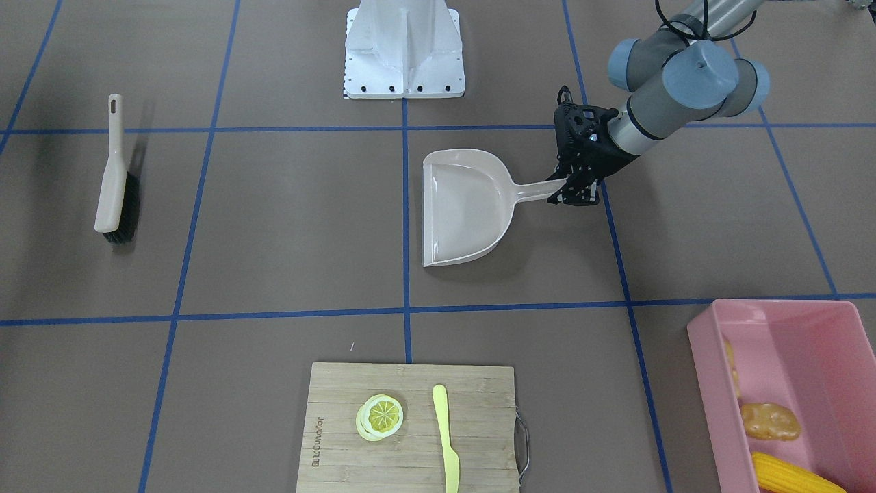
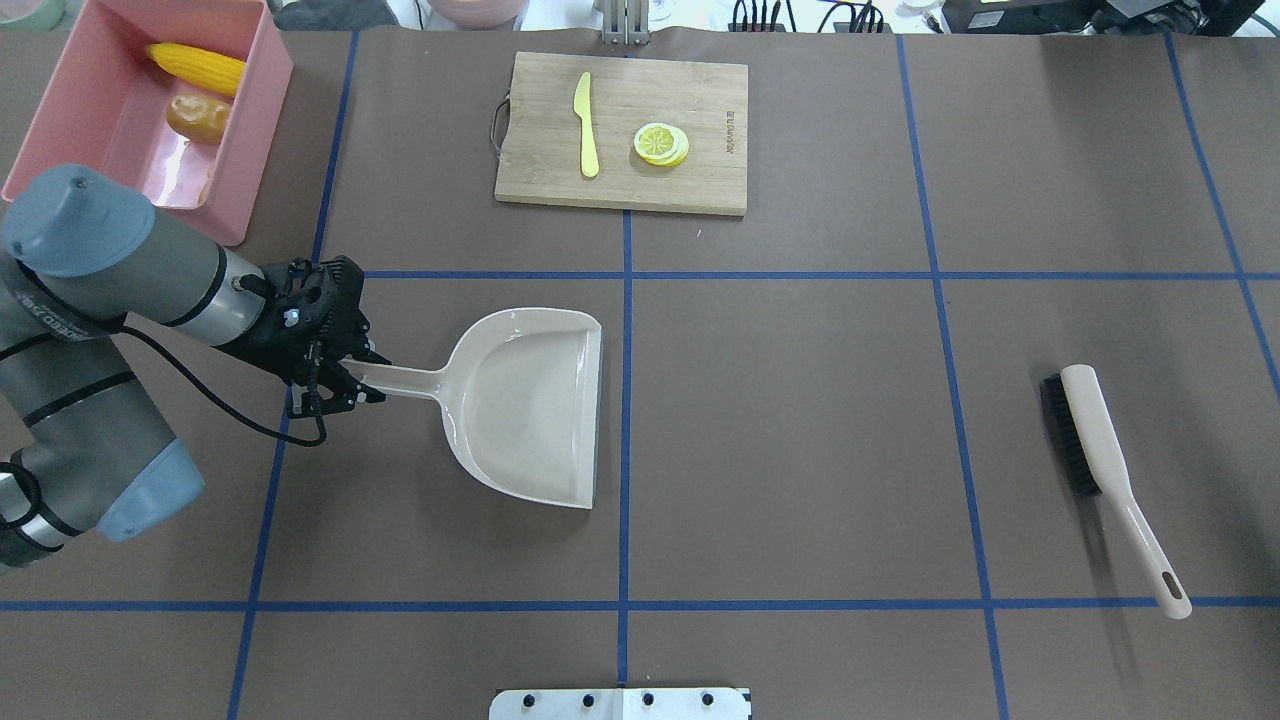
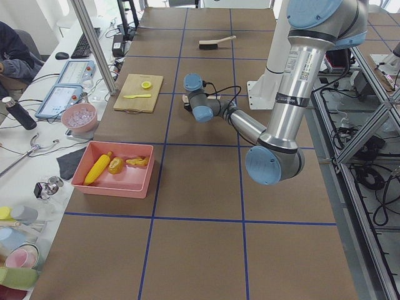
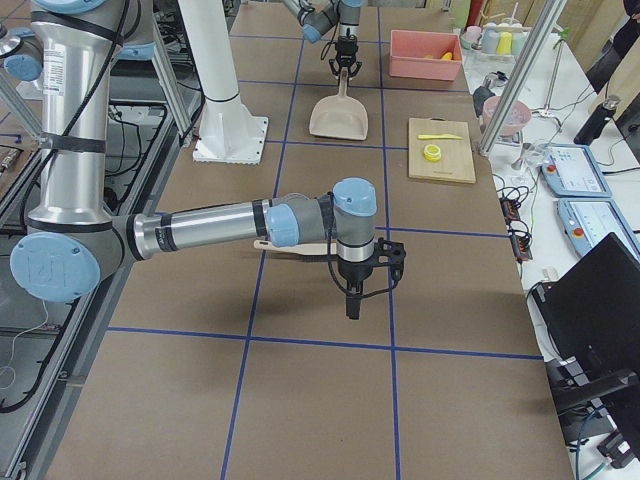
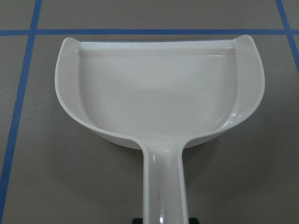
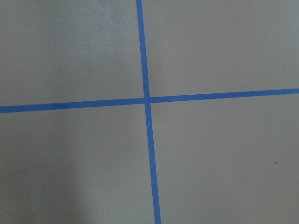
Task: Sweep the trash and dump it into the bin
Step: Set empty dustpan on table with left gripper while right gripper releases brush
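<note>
The trash lies inside the pink bin (image 2: 262, 120): a yellow corn cob (image 2: 195, 65), an orange-brown lump (image 2: 197, 117) and a tan ginger root (image 3: 139, 162). My left gripper (image 2: 340, 385) is shut on the end of the handle of the beige dustpan (image 2: 530, 400). The pan is tilted, its handle raised off the table, and it is empty, as the left wrist view of the dustpan (image 5: 159, 93) confirms. My right gripper (image 4: 352, 305) shows only in the exterior right view, pointing down over bare table, and it is wide open.
A beige hand brush (image 2: 1100, 460) with black bristles lies far from the dustpan on the table's right side. A wooden cutting board (image 2: 540, 150) at the far edge carries a lemon slice (image 2: 661, 143) and a yellow knife (image 2: 586, 125). The white robot base (image 1: 404, 48) stands mid-table.
</note>
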You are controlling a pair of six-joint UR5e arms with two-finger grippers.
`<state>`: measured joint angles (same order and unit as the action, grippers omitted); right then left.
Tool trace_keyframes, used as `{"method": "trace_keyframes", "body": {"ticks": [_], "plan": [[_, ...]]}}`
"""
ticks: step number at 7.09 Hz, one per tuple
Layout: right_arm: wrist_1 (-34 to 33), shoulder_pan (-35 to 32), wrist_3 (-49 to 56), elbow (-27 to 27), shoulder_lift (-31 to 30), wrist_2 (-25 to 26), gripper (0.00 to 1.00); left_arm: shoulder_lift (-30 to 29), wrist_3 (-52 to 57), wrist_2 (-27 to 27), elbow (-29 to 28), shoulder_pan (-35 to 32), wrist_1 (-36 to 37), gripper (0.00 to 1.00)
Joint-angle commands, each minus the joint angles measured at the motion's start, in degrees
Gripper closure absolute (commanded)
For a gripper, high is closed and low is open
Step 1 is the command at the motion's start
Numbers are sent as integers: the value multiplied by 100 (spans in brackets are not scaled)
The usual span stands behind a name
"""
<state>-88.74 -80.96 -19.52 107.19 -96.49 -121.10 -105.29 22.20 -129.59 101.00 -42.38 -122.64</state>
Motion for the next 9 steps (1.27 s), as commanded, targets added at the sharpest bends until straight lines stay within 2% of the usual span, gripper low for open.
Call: {"method": "trace_keyframes", "body": {"ticks": [1,2,3,5,7,9], "plan": [[-82,-295,36,135,-63,-594,0,0,21,4,-10,1,-14,59],[-30,-628,88,109,-185,-1034,0,8,30,4,-19,1,-23,45],[-21,-770,97,135,-221,-1073,0,8,30,4,-10,1,-23,27],[-21,-789,509,117,-221,-1073,0,8,21,-13,-1,-7,-75,1],[-4,-789,554,48,-413,-1091,0,130,-5,21,138,-173,-120,1],[-3,-781,1185,-234,-353,-1082,0,472,-14,503,297,-962,134,1]]}}
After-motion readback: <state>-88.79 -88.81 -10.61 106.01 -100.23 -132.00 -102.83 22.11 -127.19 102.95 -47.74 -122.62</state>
